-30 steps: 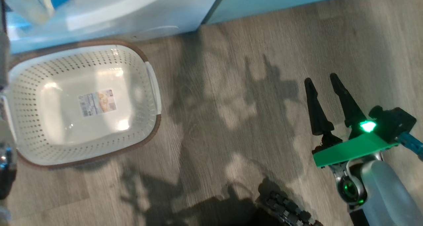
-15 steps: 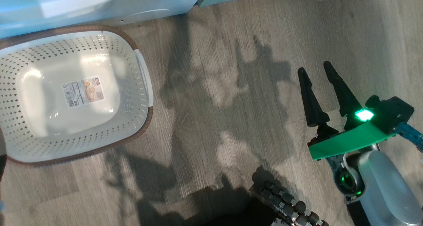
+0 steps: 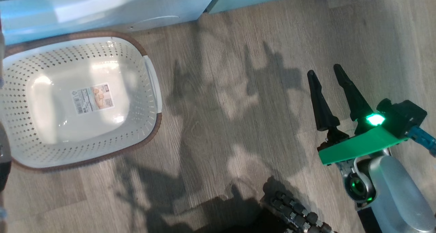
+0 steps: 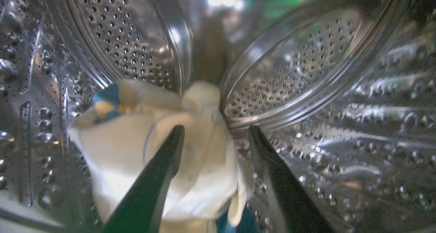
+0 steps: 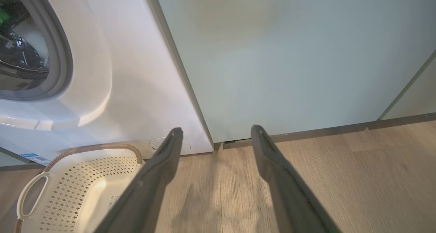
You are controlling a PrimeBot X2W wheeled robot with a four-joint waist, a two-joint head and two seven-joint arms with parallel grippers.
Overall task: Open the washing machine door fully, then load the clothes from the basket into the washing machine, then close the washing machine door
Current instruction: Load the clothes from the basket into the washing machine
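I see the washing machine (image 5: 112,90) at the far left, with a pale cabinet panel (image 5: 289,56) to its right. The basket (image 3: 155,130) sits on the floor (image 3: 238,90) just in front of the machine, close enough for short transfers, and it looks empty. The clothes (image 4: 129,148), cream with a blue patch, lie inside the steel drum (image 4: 306,73), so I judge loading is nearly done and the door comes next. My left end effector (image 4: 216,129) is inside the drum, fingers spread apart around the cloth without pinching it. My right end effector (image 3: 324,70) hovers spread over bare floor, well apart from everything. The basket's label (image 3: 92,98) and the machine's blue sticker (image 5: 34,157) are too small to read.
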